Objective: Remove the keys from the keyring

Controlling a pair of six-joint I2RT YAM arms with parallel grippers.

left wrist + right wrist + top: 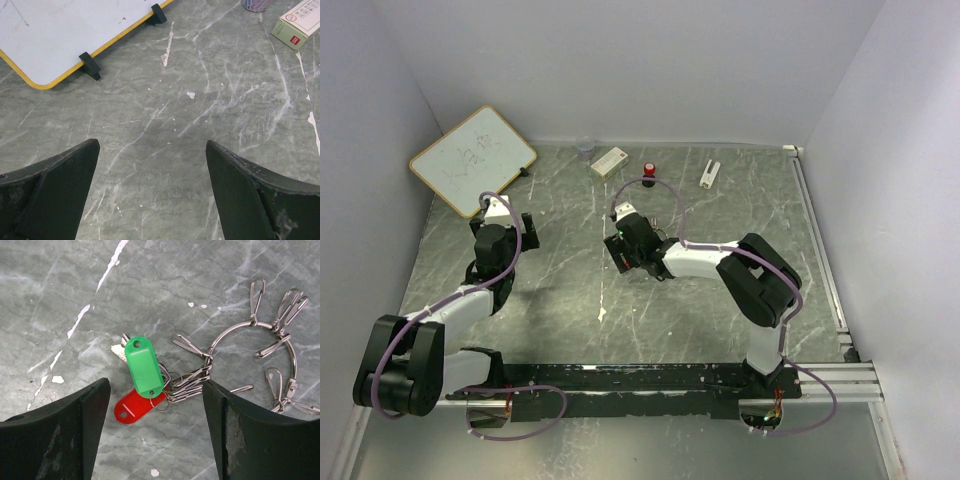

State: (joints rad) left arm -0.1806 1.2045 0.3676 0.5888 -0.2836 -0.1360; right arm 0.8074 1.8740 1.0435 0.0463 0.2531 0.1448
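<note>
Nothing is off yet; both keys (140,377) still hang on the keyring (232,329) by little clips (187,382). The keyring lies flat on the table (60,280); the keys lie just beside it, the green key (144,365) on top of the red key (131,411). The right gripper (155,390) hangs over them with its jaws apart, one on each side, holding nothing; the left gripper (151,145) is wide open over bare table, far from the keys, holding nothing. So all the work is left to do. Count: two keys, one green, one red; one keyring; two grippers; many clips, too bunched to count.
</note>
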